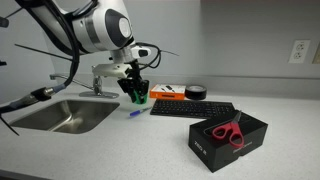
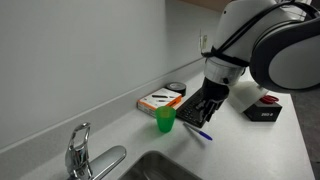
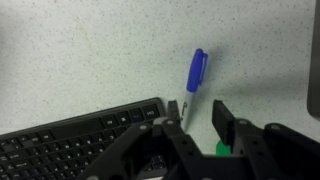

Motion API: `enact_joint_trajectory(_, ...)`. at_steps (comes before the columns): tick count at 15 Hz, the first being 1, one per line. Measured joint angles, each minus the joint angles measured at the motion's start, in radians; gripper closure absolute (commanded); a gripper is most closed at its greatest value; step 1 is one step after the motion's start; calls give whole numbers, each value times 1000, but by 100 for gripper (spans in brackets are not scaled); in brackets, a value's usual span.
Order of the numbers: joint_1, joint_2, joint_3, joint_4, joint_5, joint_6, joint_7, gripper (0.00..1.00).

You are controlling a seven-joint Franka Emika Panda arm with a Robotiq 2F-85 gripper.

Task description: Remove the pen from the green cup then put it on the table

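One slim blue pen (image 3: 195, 75), flat on speckled table (image 3: 80, 50)

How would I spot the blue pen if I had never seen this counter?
Start at the steel sink set in the pale table, then look toward the black keyboard. Between them, near the green cup, the pen lies flat on the table. It is the only thin blue stick there.
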Motion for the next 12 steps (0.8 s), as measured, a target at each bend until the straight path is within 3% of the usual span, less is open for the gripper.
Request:
enact_joint_trajectory(4, 3, 13, 0, 35, 0, -6, 0, 0)
enact_joint_trajectory(12, 8, 16, 1, 87, 9, -29, 0, 0)
